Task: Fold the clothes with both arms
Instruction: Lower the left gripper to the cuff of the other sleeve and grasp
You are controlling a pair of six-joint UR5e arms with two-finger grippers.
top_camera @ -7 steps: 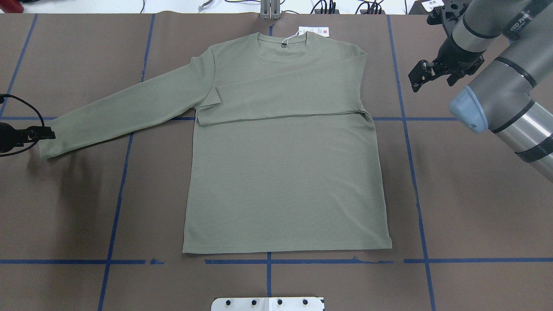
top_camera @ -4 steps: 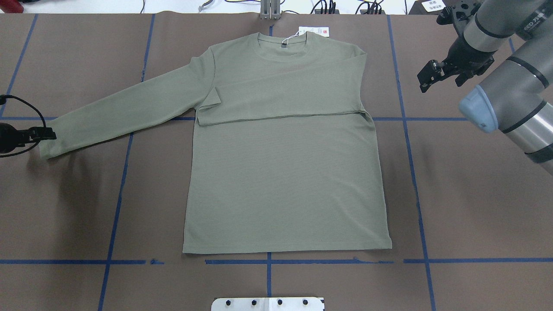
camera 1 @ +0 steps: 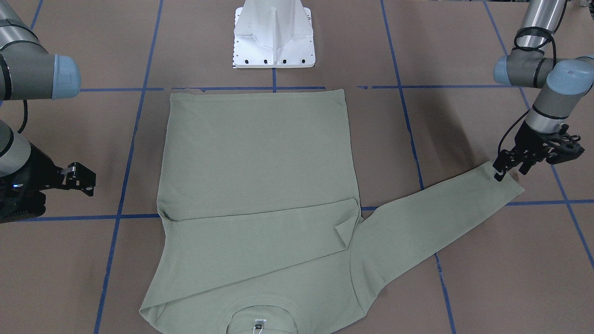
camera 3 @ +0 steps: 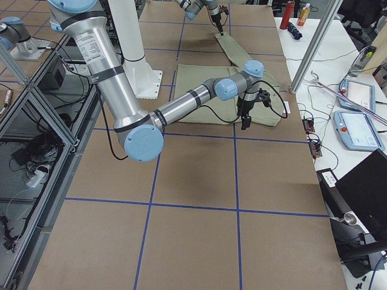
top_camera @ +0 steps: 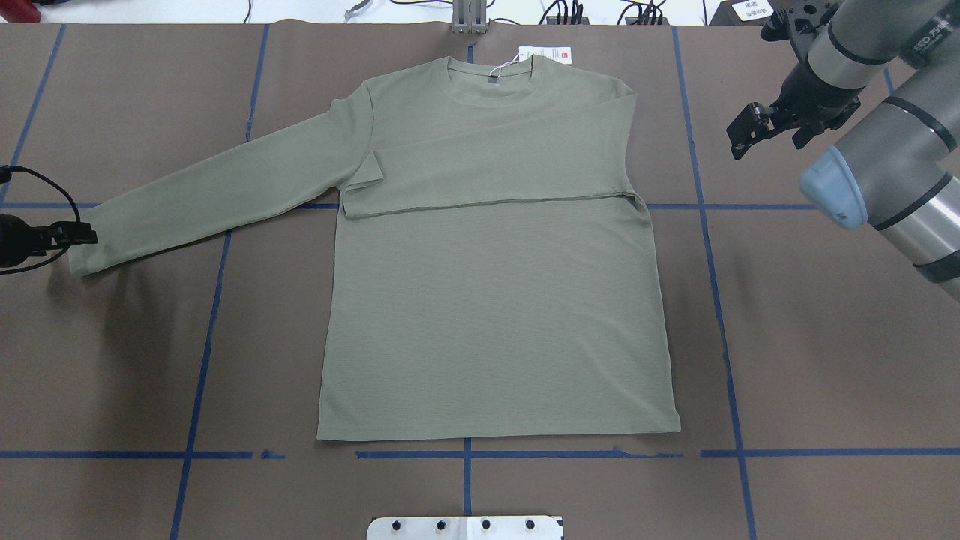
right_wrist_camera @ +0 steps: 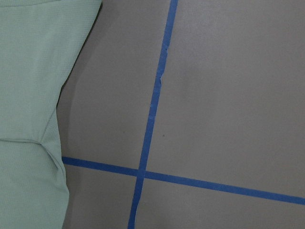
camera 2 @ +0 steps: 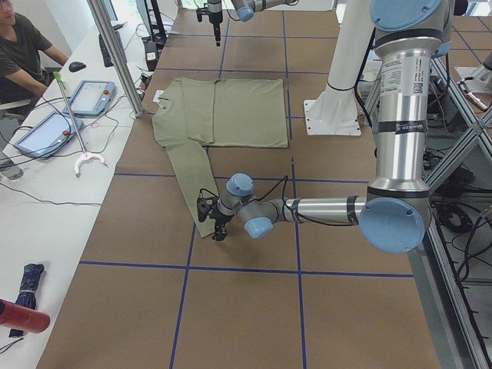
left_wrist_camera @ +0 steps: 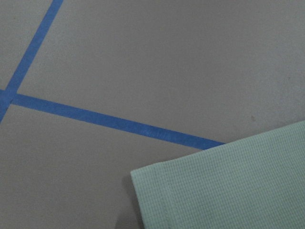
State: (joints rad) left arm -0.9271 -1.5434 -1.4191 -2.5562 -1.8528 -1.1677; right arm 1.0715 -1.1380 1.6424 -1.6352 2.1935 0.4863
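Observation:
The sage-green shirt (top_camera: pixel 495 300) lies flat on the brown table, neck at the far edge, with a white hang tag (top_camera: pixel 545 53) by the collar. One sleeve is folded across the chest (camera 1: pixel 260 232). The other sleeve (top_camera: pixel 217 187) stretches out to the left. My left gripper (top_camera: pixel 75 234) is low at that sleeve's cuff (camera 1: pixel 508 183) and its jaws look open; the cuff corner shows in the left wrist view (left_wrist_camera: pixel 228 191). My right gripper (top_camera: pixel 765 131) is open and empty above bare table, right of the shirt's shoulder. The right wrist view shows the shirt's edge (right_wrist_camera: pixel 24 95).
Blue tape lines (top_camera: pixel 712 300) grid the brown table cover. The white pedestal base (camera 1: pixel 274 35) stands at the near edge behind the hem. Cables and plugs (top_camera: pixel 600 11) lie along the far edge. An operator (camera 2: pixel 23 46) and tablets (camera 2: pixel 88 96) are at a side bench.
My right gripper has barely moved. My left gripper has stayed at the cuff. The shirt has not moved.

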